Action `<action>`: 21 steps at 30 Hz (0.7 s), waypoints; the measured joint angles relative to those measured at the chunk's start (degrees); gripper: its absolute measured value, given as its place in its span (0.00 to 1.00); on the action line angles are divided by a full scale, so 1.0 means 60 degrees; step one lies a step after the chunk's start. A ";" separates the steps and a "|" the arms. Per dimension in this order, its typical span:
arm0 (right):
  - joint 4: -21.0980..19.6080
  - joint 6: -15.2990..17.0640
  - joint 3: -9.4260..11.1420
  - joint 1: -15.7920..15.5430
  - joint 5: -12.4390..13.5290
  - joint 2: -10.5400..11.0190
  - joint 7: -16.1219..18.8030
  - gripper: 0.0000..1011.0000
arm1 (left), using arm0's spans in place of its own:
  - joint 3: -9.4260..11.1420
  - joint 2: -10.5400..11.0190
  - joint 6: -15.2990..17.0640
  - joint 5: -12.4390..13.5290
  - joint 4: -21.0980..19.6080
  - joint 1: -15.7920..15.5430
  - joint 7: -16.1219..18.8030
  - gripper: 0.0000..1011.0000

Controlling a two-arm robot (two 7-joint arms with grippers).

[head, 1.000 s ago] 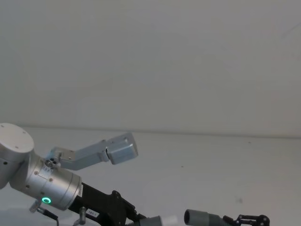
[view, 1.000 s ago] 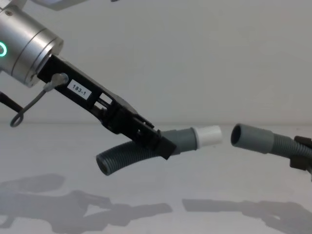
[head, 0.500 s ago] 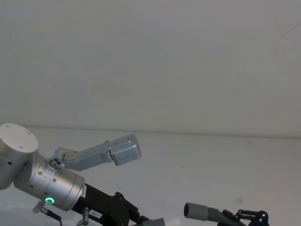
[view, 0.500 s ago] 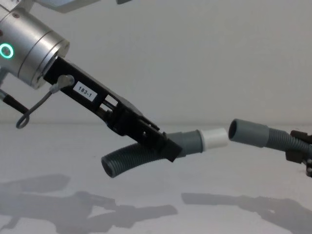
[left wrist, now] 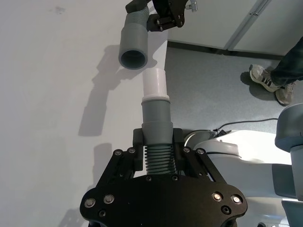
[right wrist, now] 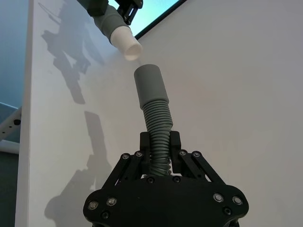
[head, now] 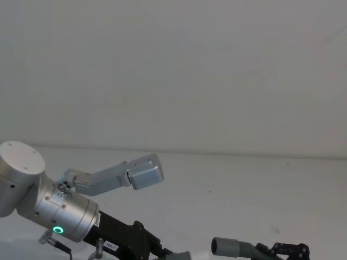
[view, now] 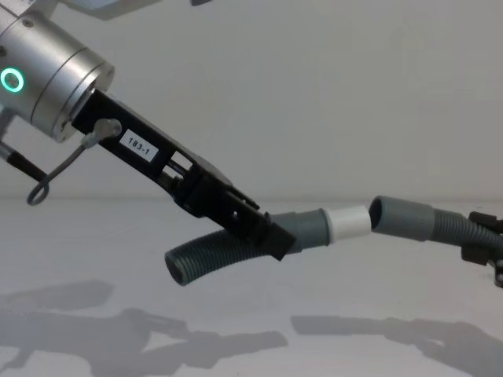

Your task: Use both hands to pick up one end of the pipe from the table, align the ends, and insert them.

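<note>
Both pieces of the pipe hang in the air above the white table (view: 236, 330). My left gripper (view: 266, 234) is shut on the corrugated part of the piece with the white tip (view: 350, 222); its free end (view: 185, 267) droops toward me. At the right edge, my right gripper (view: 486, 245) is shut on the piece with the hollow grey cuff (view: 399, 216). The tip points at the cuff's mouth, almost touching it. In the left wrist view the tip (left wrist: 155, 84) sits just short of the cuff (left wrist: 132, 45) and slightly off its axis. The right wrist view shows the cuff (right wrist: 150, 85) and the tip (right wrist: 128, 43) apart.
The table's edge runs beside a grey floor (left wrist: 213, 85) where a person's shoes (left wrist: 267, 78) stand, away from the work. A grey camera bracket (head: 135, 173) sticks out from my left wrist. A pale wall (view: 314, 78) rises behind the table.
The left gripper carried the white tip to the right and the right gripper brought the hollow cuff a little left, so the gap between the two ends has nearly closed.
</note>
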 joint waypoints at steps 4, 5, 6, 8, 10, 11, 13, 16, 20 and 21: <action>0.0085 -0.0167 -0.0009 0.0041 -0.0041 -0.0016 -0.0015 0.21 | 0.0032 0.0001 -0.0010 -0.0024 0.0024 -0.0029 -0.0005 0.32; 0.0111 -0.0219 -0.0009 0.0052 -0.0061 -0.0025 -0.0021 0.21 | 0.0039 0.0003 -0.0013 -0.0028 0.0032 -0.0038 -0.0006 0.32; 0.0123 -0.0254 -0.0009 0.0058 -0.0077 -0.0029 -0.0026 0.21 | 0.0054 0.0003 -0.0019 -0.0038 0.0042 -0.0051 -0.0009 0.32; 0.0164 -0.0321 -0.0006 0.0078 -0.0106 -0.0043 -0.0043 0.21 | 0.0065 0.0002 -0.0025 -0.0046 0.0055 -0.0061 -0.0012 0.32; 0.0184 -0.0366 0.0001 0.0089 -0.0136 -0.0056 -0.0062 0.21 | 0.0086 0.0001 -0.0042 -0.0059 0.0076 -0.0085 -0.0017 0.32; 0.0206 -0.0406 0.0008 0.0097 -0.0167 -0.0066 -0.0074 0.21 | 0.0094 0.0000 -0.0045 -0.0062 0.0084 -0.0092 -0.0019 0.32; 0.0228 -0.0444 0.0017 0.0105 -0.0199 -0.0084 -0.0087 0.21 | 0.0117 -0.0002 -0.0056 -0.0072 0.0109 -0.0115 -0.0026 0.32; 0.0261 -0.0535 0.0041 0.0123 -0.0272 -0.0106 -0.0136 0.21 | 0.0149 -0.0009 -0.0071 -0.0088 0.0146 -0.0147 -0.0035 0.32; 0.0312 -0.0677 0.0079 0.0146 -0.0401 -0.0147 -0.0203 0.21 | 0.0190 -0.0021 -0.0081 -0.0110 0.0188 -0.0185 -0.0047 0.32; 0.0316 -0.0703 0.0084 0.0148 -0.0418 -0.0150 -0.0217 0.21 | 0.0206 -0.0024 -0.0082 -0.0116 0.0203 -0.0203 -0.0048 0.32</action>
